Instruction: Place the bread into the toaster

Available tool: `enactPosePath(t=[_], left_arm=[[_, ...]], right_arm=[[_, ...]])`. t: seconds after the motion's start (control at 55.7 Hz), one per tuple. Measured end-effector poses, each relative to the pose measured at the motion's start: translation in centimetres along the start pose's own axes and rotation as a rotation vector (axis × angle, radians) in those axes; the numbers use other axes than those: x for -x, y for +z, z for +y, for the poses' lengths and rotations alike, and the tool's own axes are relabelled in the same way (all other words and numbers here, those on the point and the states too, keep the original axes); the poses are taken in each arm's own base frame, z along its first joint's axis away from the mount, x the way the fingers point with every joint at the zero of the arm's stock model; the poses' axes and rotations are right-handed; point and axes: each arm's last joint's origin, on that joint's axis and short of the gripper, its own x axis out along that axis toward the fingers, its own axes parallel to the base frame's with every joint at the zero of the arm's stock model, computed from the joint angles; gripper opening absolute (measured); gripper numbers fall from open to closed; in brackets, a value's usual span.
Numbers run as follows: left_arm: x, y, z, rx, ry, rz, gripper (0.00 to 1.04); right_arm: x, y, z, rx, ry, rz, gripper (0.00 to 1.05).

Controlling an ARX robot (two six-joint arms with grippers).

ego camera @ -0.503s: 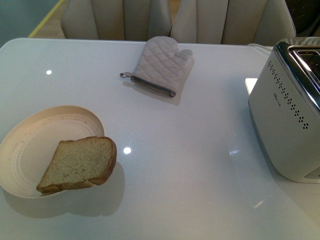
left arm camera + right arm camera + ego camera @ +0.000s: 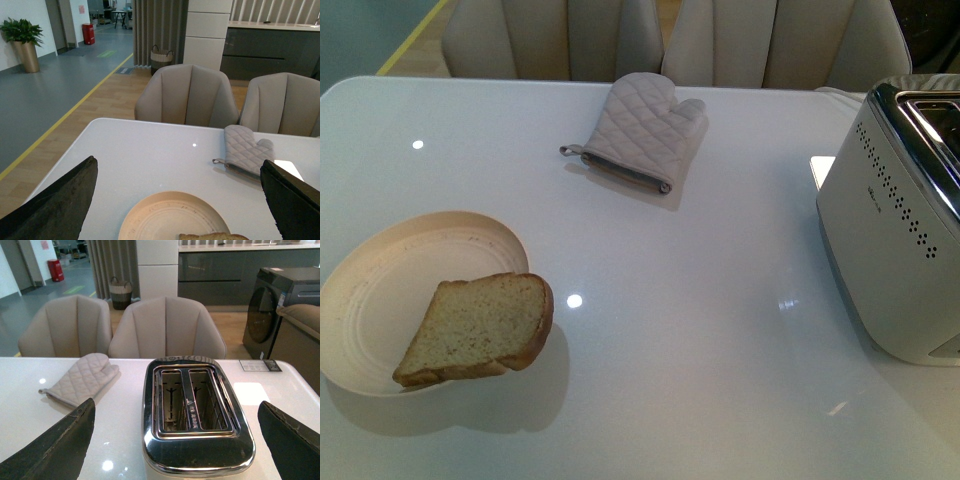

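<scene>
One bread slice (image 2: 475,330); one plate (image 2: 380,285); one toaster (image 2: 895,250); one oven mitt (image 2: 640,130); two chairs (image 2: 555,35); one table (image 2: 720,330)

The front camera looks steeply down on the table (image 2: 720,330), with the plate (image 2: 380,285) at 8 o'clock and the toaster (image 2: 890,240) at 3. The left wrist camera sits near the plate; the right hangs close above the toaster. Both face the chairs (image 2: 187,95). All three share the oven mitt (image 2: 640,130).

Tan bread slice (image 2: 478,328), brown crust, lying tilted over plate (image 2: 380,290) rim, near left. White toaster (image 2: 895,230), chrome-topped, upright, at right.
</scene>
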Motion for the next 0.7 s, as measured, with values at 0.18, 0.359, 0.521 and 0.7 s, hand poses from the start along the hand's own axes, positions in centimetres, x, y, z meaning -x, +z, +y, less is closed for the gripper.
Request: enactPosePath(t=[0.18, 0.359, 0.521, 0.7], left_arm=[[-0.1, 0.2, -0.1, 0.063, -0.074, 0.342, 0.97], [-1.5, 0.8, 0.5, 0.136, -0.056, 0.651, 0.97], [-4.7, 1.6, 2.0, 0.134, -0.04, 0.603, 0.97], [-9.9, -0.7, 4.5, 0.083, -0.015, 0.609, 0.97]], right_arm=[[0.0, 0.0, 0.0, 0.0, 0.0, 0.0, 0.96], [0.0, 0.0, 0.0, 0.0, 0.002, 0.0, 0.96], [0.0, 0.0, 0.0, 0.0, 0.002, 0.0, 0.96], [0.0, 0.0, 0.0, 0.0, 0.002, 0.0, 0.96]])
